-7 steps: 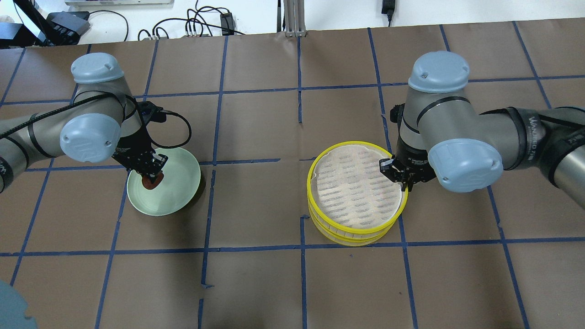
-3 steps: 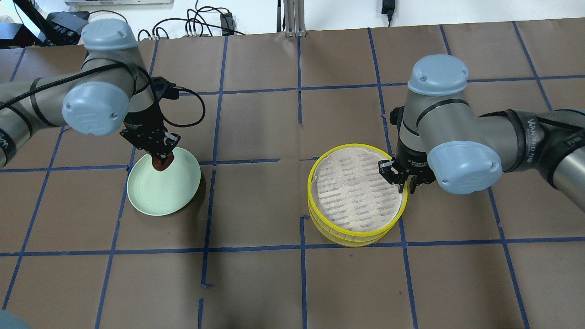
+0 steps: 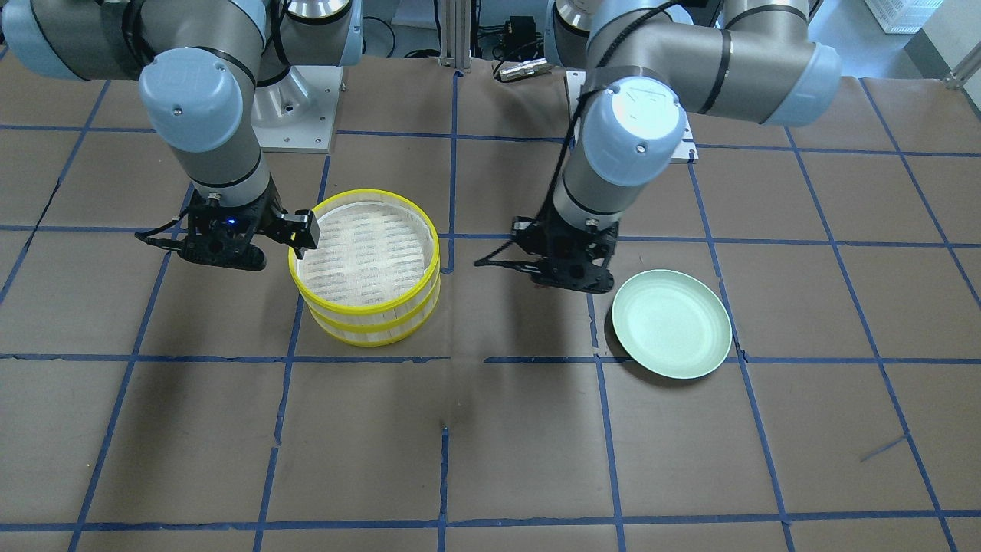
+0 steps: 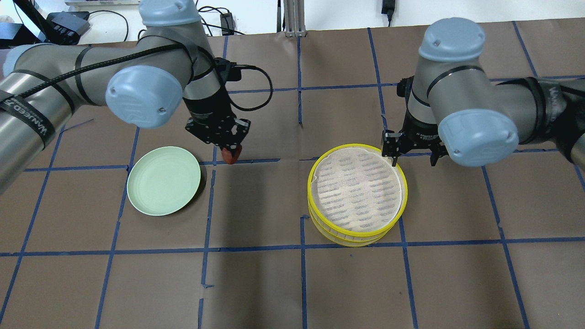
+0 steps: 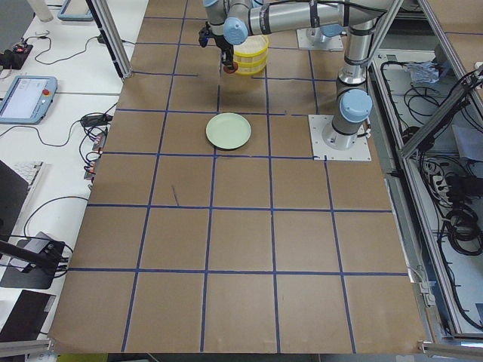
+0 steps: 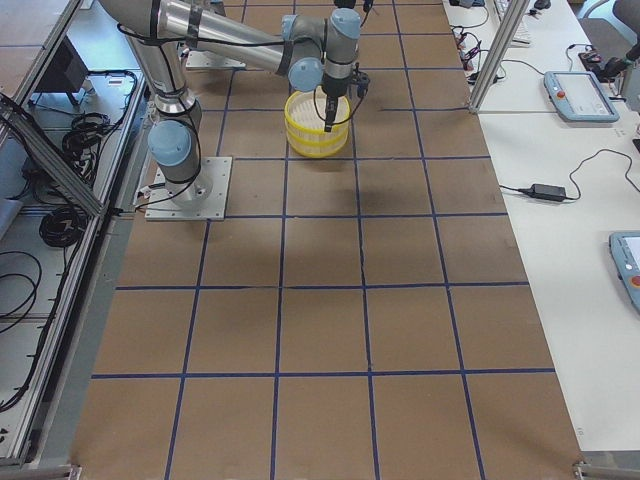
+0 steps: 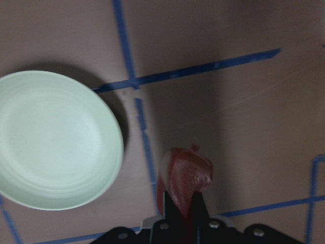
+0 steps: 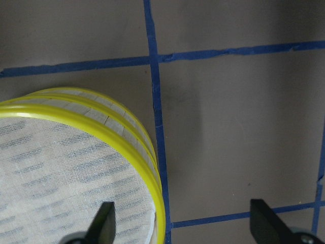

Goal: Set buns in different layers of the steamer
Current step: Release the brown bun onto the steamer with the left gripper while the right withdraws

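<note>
- The dark reddish-brown rounded toy bun (image 4: 231, 155) hangs above the counter, pinched at its top between the fingers of the left claw (image 4: 229, 148), which is clamped on it.
- A second ago this bun sat low over the plate. It then rose at the plate's far edge, and now it is clear of the plate altogether.
- In the overhead view the bun is at about 2 o'clock from the pale green round plate (image 4: 163, 187), just past its rim. It is at roughly 9 o'clock from the steamer, well apart from it.
- The round two-tier steamer with bright yellow rims and a whitish slatted floor (image 4: 310, 183) has not moved, and its upper tier is still stacked on the lower one.
- The right claw (image 4: 410, 153) has moved from the steamer's 3 o'clock edge to about 2 o'clock. Its fingers are spread wide apart and hold nothing. In the wrist view one finger is over the slatted floor and the other is outside the rim.
- Everything rests on the brown paper-covered counter with a blue tape grid (image 4: 256, 283).
</note>
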